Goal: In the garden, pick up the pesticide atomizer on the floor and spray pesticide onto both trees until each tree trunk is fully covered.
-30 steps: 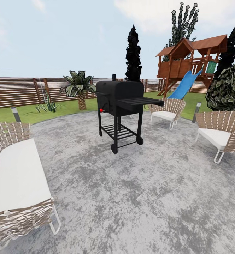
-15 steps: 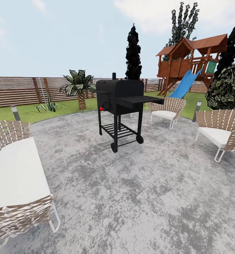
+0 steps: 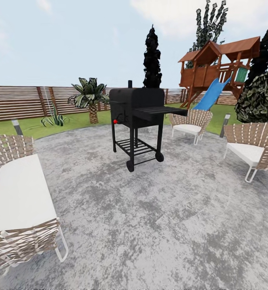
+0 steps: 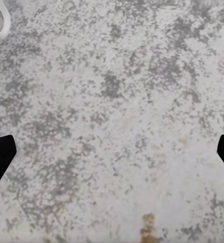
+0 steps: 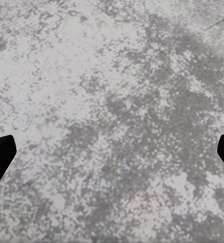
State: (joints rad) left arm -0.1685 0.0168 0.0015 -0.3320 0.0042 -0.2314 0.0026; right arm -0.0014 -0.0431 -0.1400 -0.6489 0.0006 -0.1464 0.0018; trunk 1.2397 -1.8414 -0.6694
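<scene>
Here both grippers [image 4: 112, 152] [image 5: 112, 152], spread wide, face bare mottled paving [image 3: 158, 209].

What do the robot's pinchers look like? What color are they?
Little of them shows. In each wrist view, two plain black fingertips poke in from the picture's edges, with slanted, wedge-like ends: left gripper, right gripper. No cables, markings or arm parts can be seen. Behind them is mottled grey patio floor.

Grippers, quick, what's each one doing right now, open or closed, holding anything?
Left gripper: open, holding nothing, fingertips spread wide over the grey patio floor.
Right gripper: open, holding nothing, also over bare patio floor.
</scene>
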